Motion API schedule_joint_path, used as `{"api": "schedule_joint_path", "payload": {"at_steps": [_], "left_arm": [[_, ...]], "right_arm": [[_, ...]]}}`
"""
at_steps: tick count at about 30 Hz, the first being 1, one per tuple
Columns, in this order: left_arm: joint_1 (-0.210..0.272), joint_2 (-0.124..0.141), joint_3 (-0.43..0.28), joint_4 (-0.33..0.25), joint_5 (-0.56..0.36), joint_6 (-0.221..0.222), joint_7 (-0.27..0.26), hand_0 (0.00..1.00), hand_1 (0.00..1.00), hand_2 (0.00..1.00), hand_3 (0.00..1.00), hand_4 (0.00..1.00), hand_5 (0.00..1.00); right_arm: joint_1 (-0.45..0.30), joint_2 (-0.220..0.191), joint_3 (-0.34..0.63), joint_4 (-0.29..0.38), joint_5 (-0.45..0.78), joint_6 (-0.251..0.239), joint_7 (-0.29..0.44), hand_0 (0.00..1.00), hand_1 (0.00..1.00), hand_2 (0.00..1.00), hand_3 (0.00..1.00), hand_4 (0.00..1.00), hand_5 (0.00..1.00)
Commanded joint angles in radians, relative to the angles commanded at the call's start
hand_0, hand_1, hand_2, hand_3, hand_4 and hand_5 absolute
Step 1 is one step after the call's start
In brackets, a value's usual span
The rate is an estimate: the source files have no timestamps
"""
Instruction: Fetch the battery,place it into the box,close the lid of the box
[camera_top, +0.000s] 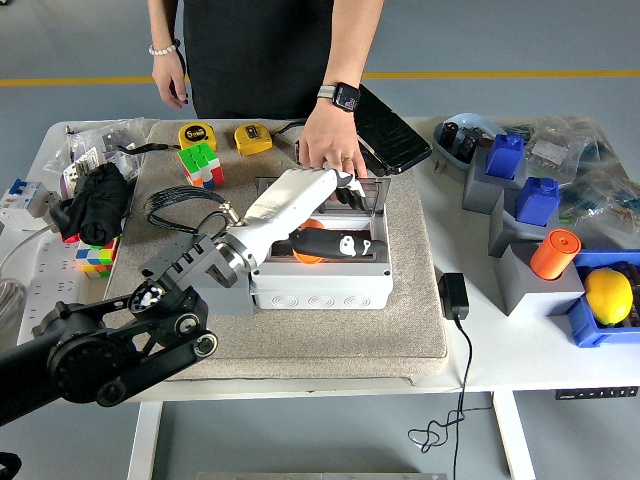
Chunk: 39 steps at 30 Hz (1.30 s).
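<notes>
A grey box (320, 295) stands open on the grey mat (400, 330). Its clear lid (375, 195) stands up at the back. A person's hand (330, 150) rests on the lid's top edge. An orange object (308, 257), apparently the battery, lies inside the box, partly hidden under my thumb. My left hand (352, 212), white with black fingers, reaches over the box. Its fingers stretch up to the lid's top edge and its thumb lies spread across the box opening. It holds nothing.
Two tape measures (197, 135) and a Rubik's cube (200, 165) lie at the mat's back left. A black phone (390, 130) lies behind the box. A black adapter (453, 295) and its cable lie to the right. Grey and blue bins, an orange cylinder (555, 253) and a lemon (608, 295) fill the right side.
</notes>
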Motion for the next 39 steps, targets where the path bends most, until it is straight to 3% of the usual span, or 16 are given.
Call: {"api": "schedule_joint_path", "payload": {"at_steps": [5,6,9,11,12,16,23,24,30,35,39], "left_arm": [[0.088,0.086,-0.114,-0.061,0.014,-0.006,-0.007,0.237,0.504,0.475,0.471,0.986,0.503],[0.098,0.096,-0.125,-0.067,0.017,-0.009,-0.005,0.239,0.531,0.476,0.469,0.998,0.557],[0.132,0.133,-0.147,-0.078,0.030,-0.021,-0.001,0.239,0.531,0.476,0.469,0.998,0.557],[0.146,0.149,-0.148,-0.078,0.039,-0.030,0.003,0.239,0.531,0.476,0.469,0.998,0.557],[0.156,0.160,-0.148,-0.079,0.041,-0.040,0.006,0.240,0.540,0.492,0.398,0.998,0.573],[0.179,0.182,-0.149,-0.089,0.051,-0.063,0.024,0.240,0.540,0.492,0.398,0.998,0.573],[0.170,0.186,-0.143,-0.113,0.079,-0.129,0.082,0.225,0.536,0.510,0.359,0.998,0.580],[0.168,0.186,-0.142,-0.117,0.083,-0.145,0.093,0.203,0.474,0.457,0.379,0.998,0.544],[0.154,0.181,-0.128,-0.123,0.108,-0.250,0.127,0.213,0.483,0.472,0.410,0.998,0.540],[0.138,0.168,-0.116,-0.119,0.119,-0.272,0.129,0.213,0.483,0.472,0.410,0.998,0.540],[0.114,0.141,-0.095,-0.107,0.107,-0.278,0.126,0.211,0.476,0.466,0.431,0.993,0.540]], "right_arm": [[0.000,-0.001,0.009,-0.001,-0.004,0.000,0.000,0.749,0.708,0.710,0.749,0.998,0.619],[0.000,-0.002,0.009,-0.001,-0.004,0.000,0.000,0.748,0.706,0.709,0.749,0.998,0.619],[-0.001,-0.002,0.011,-0.003,-0.004,0.000,0.000,0.748,0.706,0.709,0.749,0.998,0.619],[-0.002,-0.002,0.013,-0.003,-0.005,0.000,0.000,0.748,0.706,0.709,0.749,0.998,0.619],[-0.001,-0.002,0.013,-0.003,-0.005,0.000,0.001,0.748,0.706,0.707,0.746,0.998,0.619],[-0.002,-0.002,0.013,-0.001,-0.006,0.000,0.002,0.748,0.706,0.707,0.746,0.998,0.619],[0.002,-0.003,0.009,0.000,-0.007,0.000,0.004,0.748,0.706,0.708,0.744,0.998,0.619],[0.002,-0.004,0.010,0.001,-0.007,-0.001,0.005,0.746,0.706,0.706,0.743,0.998,0.618],[0.002,-0.005,0.008,0.000,-0.006,-0.001,0.007,0.749,0.706,0.705,0.742,0.998,0.618],[0.001,-0.005,0.009,0.000,-0.006,-0.002,0.008,0.749,0.706,0.705,0.742,0.998,0.618],[-0.001,-0.005,0.013,0.001,-0.006,-0.003,0.009,0.746,0.705,0.707,0.741,0.998,0.617]]}}
